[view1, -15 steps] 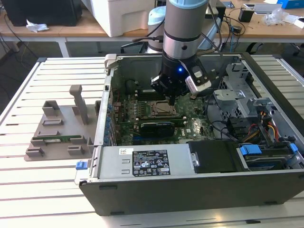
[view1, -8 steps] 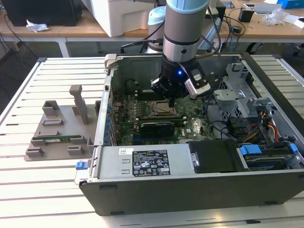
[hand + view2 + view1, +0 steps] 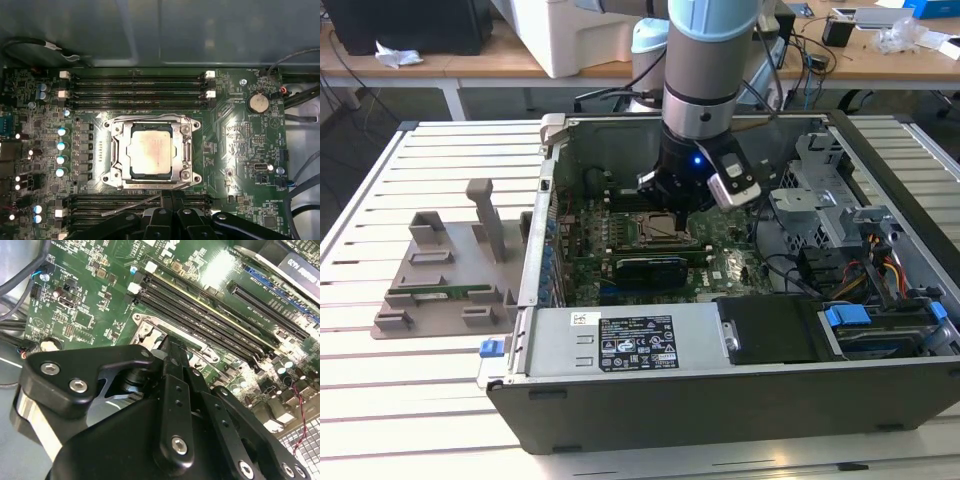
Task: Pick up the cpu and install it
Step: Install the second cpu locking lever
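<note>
— One cpu (image 3: 152, 152) logged; position?

— Lying flat inside the metal socket frame (image 3: 116, 131) on the motherboard (image 3: 240, 135), silver top showing, square to the frame. Touched by nothing.

— Pincer?

— Gripper (image 3: 170, 197) hanging just beside the frame in the first wrist view, fingers drawn close together, nothing between them. In the exterior view, standing at about one o'clock of the socket, inside the computer case (image 3: 720, 400). Black expansion card (image 3: 645, 265) at six o'clock of the socket, apart.

— Step in hand?

— Judged as the tail of installation: chip placed, no longer carried. Thin lever (image 3: 131, 206) slanting beside the frame; latched or not, cannot tell.

— Demands of the next move?

— Judged: a clear path past the frame, no sideways knock on the chip.
</note>
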Controlling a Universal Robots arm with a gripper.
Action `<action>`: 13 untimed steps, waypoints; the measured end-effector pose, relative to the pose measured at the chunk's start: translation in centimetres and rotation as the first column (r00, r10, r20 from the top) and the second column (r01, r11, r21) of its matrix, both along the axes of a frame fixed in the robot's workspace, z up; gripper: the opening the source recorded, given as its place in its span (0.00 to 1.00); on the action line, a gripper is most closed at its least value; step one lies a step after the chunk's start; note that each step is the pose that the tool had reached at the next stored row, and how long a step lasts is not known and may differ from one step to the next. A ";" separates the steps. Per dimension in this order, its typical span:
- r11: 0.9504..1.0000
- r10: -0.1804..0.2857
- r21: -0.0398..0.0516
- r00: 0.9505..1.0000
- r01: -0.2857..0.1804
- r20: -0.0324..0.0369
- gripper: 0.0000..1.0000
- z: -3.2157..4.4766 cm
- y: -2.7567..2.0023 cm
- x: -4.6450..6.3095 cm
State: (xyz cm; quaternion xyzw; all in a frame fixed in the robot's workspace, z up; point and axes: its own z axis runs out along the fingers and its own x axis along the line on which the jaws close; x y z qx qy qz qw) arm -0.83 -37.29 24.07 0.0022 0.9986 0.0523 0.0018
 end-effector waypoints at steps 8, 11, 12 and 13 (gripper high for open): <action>0.999 0.008 0.044 1.000 -0.008 0.000 0.11 -2.19 -1.14 -4.3; 0.998 0.026 0.056 1.000 -0.026 0.000 0.11 -2.63 -1.16 -4.8; 0.998 0.034 0.061 0.999 -0.034 0.000 0.11 -2.81 -1.16 -4.9; 0.997 0.038 0.063 0.999 -0.038 0.000 0.11 -2.89 -1.16 -5.0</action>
